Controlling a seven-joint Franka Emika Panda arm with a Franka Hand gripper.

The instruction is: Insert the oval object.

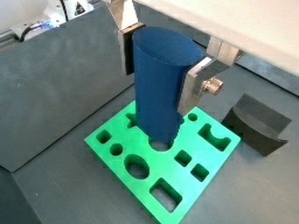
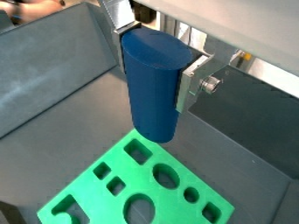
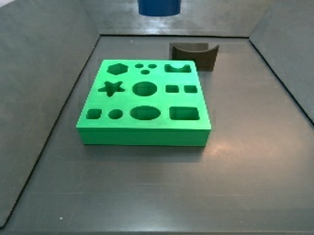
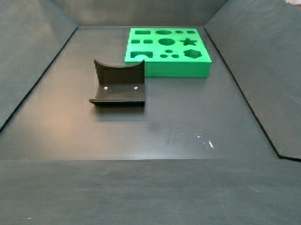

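Note:
My gripper [image 1: 163, 70] is shut on the oval object [image 1: 158, 92], a tall dark blue smooth peg held upright between the silver fingers [image 1: 198, 83]. The peg hangs above the green block [image 1: 176, 171], which has several shaped holes, among them an oval hole [image 1: 138, 166]. Both wrist views show the gripper [image 2: 158, 66] holding the peg [image 2: 152, 96] with its lower end above the block [image 2: 91, 185]. In a side view only the peg's lower end [image 3: 160, 6] shows, high above the block [image 3: 141, 138]. The gripper is out of view in both side views.
The fixture [image 3: 194, 53], a dark L-shaped bracket, stands on the grey floor just beyond the block's far right corner; it also shows in a wrist view [image 1: 260, 122] and a side view [image 4: 118, 85]. The green block [image 4: 171, 68] lies near a wall of the grey bin.

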